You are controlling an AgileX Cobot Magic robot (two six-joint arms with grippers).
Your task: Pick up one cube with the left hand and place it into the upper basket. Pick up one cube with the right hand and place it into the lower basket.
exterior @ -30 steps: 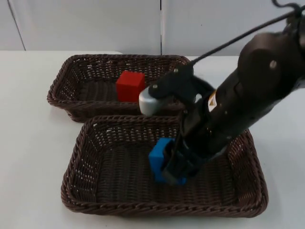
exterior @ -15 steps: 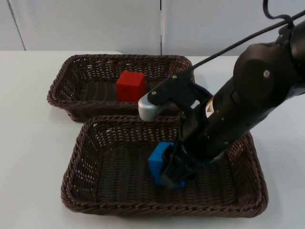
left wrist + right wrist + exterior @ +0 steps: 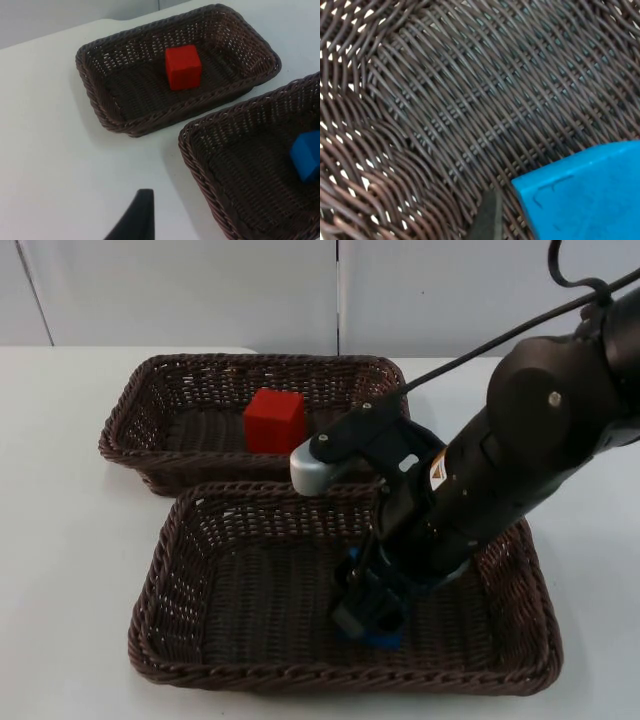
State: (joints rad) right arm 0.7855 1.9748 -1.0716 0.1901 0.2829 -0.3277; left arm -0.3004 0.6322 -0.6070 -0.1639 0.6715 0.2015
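Right hand [image 3: 368, 615] sits low inside the lower basket [image 3: 200, 640], at lower centre of the top view, fingers open around the blue cube [image 3: 380, 638]. Most of the cube is hidden beneath the hand from above; a blue edge peeks out just under the fingertips. In the right wrist view the blue cube [image 3: 585, 192] is close against the woven basket floor [image 3: 470, 100], a black fingertip [image 3: 490, 217] just beside its edge.

Left hand [image 3: 132, 220] waits off to the side, hovering over the white table [image 3: 60, 150]; cannot tell whether its fingers are spread or pressed together.

Upper basket [image 3: 130, 420] sits in the upper left of the top view, its near rim touching the lower basket's far rim. Red cube [image 3: 273, 420] rests inside it, near the middle.
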